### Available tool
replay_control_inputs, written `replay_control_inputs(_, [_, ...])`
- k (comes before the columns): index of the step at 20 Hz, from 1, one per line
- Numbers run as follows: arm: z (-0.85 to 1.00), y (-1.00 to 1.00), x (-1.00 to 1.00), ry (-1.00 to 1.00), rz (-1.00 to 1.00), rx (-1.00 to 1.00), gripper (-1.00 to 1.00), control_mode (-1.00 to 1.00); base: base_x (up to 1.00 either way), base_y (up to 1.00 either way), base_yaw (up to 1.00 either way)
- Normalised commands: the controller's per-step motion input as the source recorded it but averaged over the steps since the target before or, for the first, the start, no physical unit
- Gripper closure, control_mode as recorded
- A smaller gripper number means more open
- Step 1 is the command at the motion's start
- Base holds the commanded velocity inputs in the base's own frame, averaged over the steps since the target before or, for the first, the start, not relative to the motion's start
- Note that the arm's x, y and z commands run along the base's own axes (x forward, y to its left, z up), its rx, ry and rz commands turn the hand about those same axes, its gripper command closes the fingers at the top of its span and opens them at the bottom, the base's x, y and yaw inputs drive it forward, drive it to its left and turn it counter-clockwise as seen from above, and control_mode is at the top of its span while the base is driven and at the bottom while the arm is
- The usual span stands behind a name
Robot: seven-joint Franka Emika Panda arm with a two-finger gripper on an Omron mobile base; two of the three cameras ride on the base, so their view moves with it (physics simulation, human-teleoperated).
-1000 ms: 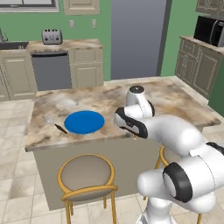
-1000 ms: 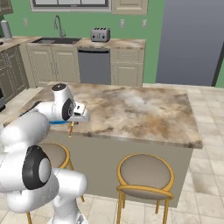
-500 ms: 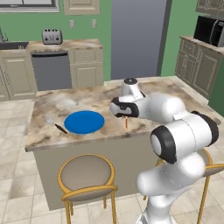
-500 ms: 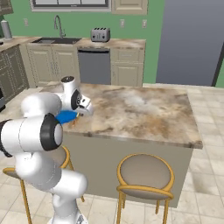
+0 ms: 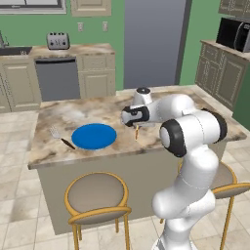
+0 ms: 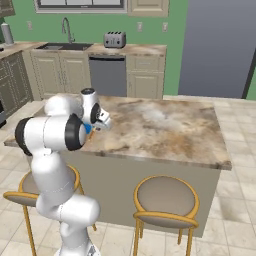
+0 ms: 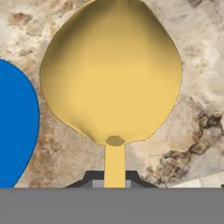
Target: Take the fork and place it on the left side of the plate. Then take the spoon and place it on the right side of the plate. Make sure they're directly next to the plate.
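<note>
One marble-topped table (image 5: 161, 105) carries the blue plate (image 5: 93, 135), flat near its front left. The end effector (image 5: 136, 128) is clamped on the spoon (image 7: 111, 74), which hangs just right of the plate, yellow bowl roughly level above the marble. The fork (image 5: 61, 137) lies on the table directly beside the plate's left edge.
</note>
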Motion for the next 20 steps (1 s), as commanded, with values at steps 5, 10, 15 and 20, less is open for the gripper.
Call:
replay_control_inputs(5, [-0.42, 0.19, 0.74, 0.00, -0.07, 0.04, 1.00, -1.00, 0.00, 0.00, 0.00])
replay_control_inputs(10, [-0.33, 0.15, 0.26, 0.00, -0.03, 0.05, 1.00, -1.00, 0.00, 0.00, 0.00])
replay_control_inputs(15, [-0.31, 0.01, 0.15, 0.00, -0.03, 0.04, 1.00, -1.00, 0.00, 0.00, 0.00])
replay_control_inputs(20, [-0.33, 0.01, 0.29, 0.00, -0.02, 0.05, 1.00, -1.00, 0.00, 0.00, 0.00])
